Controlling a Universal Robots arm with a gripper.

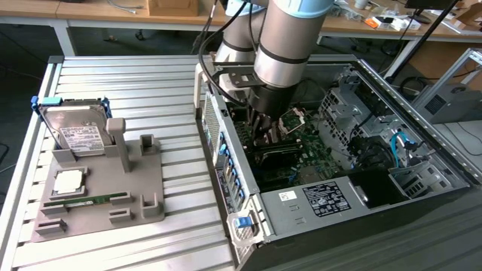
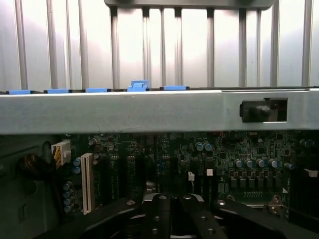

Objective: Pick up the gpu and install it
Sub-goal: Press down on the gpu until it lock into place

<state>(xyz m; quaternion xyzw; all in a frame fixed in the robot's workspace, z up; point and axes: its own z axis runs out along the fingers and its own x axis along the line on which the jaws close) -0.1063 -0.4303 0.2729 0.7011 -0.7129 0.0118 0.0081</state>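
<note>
Two fingers [image 1: 265, 129] just above gpu [image 1: 280, 151]

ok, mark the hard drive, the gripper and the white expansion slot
hard drive [image 1: 78, 132]: exterior view, on its white label.
gripper [image 2: 172, 199]: wrist view, between the closed fingertips.
white expansion slot [image 2: 87, 181]: wrist view, middle of its length on the motherboard.

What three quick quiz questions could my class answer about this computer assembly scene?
1. True or false: the gripper is down inside the open computer case.
2. Which item stands on edge in the grey holder? A) hard drive B) fan C) keyboard
3. Fill in: the grey holder sits to the exterior view's ____ of the computer case.
Key: 1 true; 2 A; 3 left.
</note>
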